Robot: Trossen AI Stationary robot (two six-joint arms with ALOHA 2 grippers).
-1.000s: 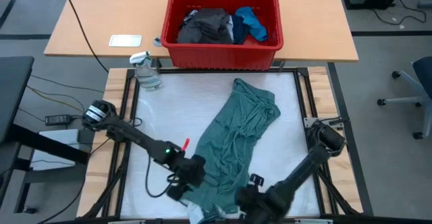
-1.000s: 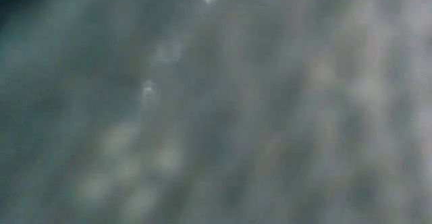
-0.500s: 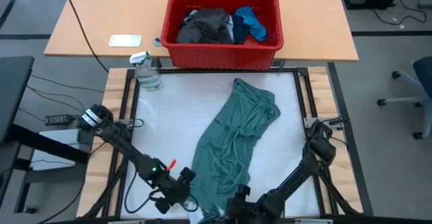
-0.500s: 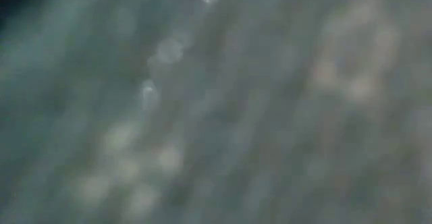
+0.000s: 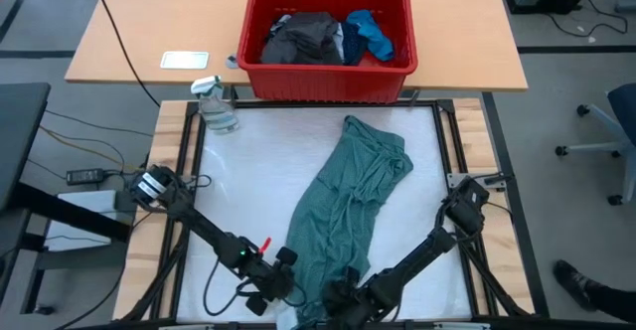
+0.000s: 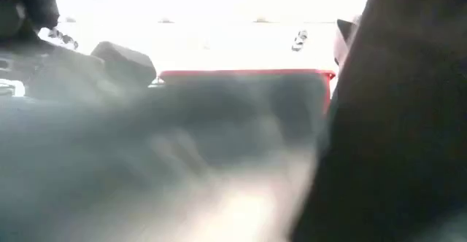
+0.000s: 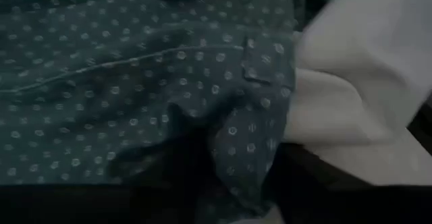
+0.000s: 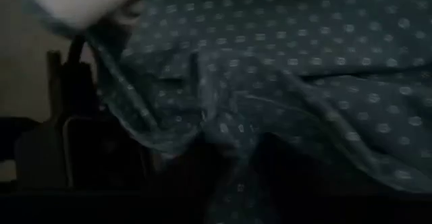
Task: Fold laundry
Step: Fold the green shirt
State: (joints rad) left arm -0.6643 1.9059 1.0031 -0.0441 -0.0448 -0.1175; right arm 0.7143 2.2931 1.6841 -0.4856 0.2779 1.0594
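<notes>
Left hand (image 5: 283, 288): low at the near bench edge, pressed against the shirt's near end; whether it is pinching cloth cannot be told.
Right hand (image 5: 333, 300): just beside it, on the same end; its grip cannot be told either.
Teal-green shirt (image 5: 348, 196): bunched lengthwise down the bench (image 5: 238, 171), far end near the red bin (image 5: 397, 75).
Dotted fabric (image 7: 121, 82): fills both wrist views, crumpled.
Advice: each hand should take a separate corner, then spread the hem apart evenly before folding.

Place: a lab or office being indicated | shown by: wooden desk (image 5: 149, 22), office chair (image 5: 611, 131), floor cables (image 5: 60, 136), framed robot table (image 5: 238, 171)
</notes>
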